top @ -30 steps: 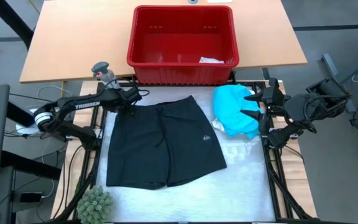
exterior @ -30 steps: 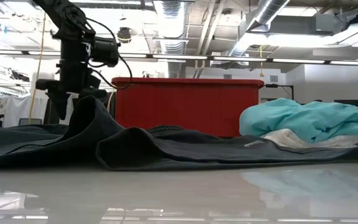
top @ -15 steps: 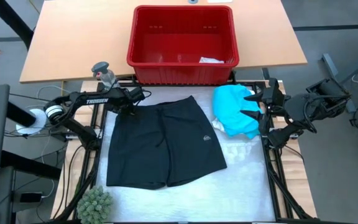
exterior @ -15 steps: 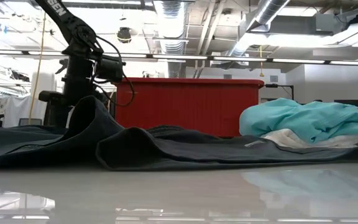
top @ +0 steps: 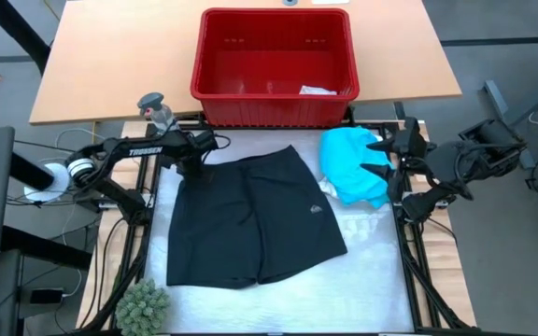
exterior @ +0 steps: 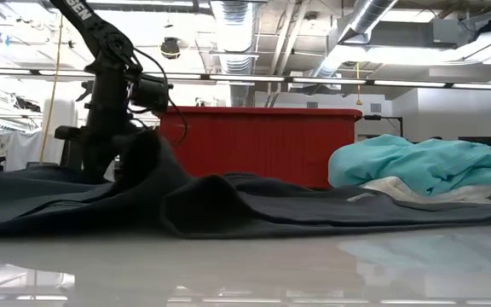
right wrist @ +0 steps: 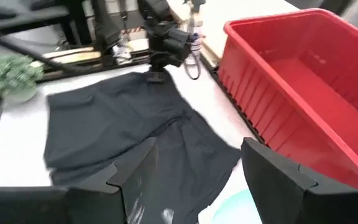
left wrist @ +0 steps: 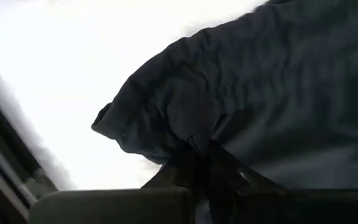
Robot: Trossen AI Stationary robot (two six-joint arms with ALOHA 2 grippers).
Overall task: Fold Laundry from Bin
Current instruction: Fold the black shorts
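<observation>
while the black shorts [top: 250,224] are pinched at their ten o'clock corner by the left gripper [top: 192,166], the right gripper [top: 377,159] is held open at three o'clock.

I see a white table top [top: 372,271] with black shorts [top: 250,219] spread flat on it. A turquoise shirt [top: 353,166] sits bunched near its right edge. A small green plant [top: 143,306] stands at the near left corner. The red bin [top: 276,65] rests on the wooden table [top: 110,61] behind.

Left pincer [left wrist: 197,163] tips buried in black shorts [left wrist: 278,93] fold.
</observation>
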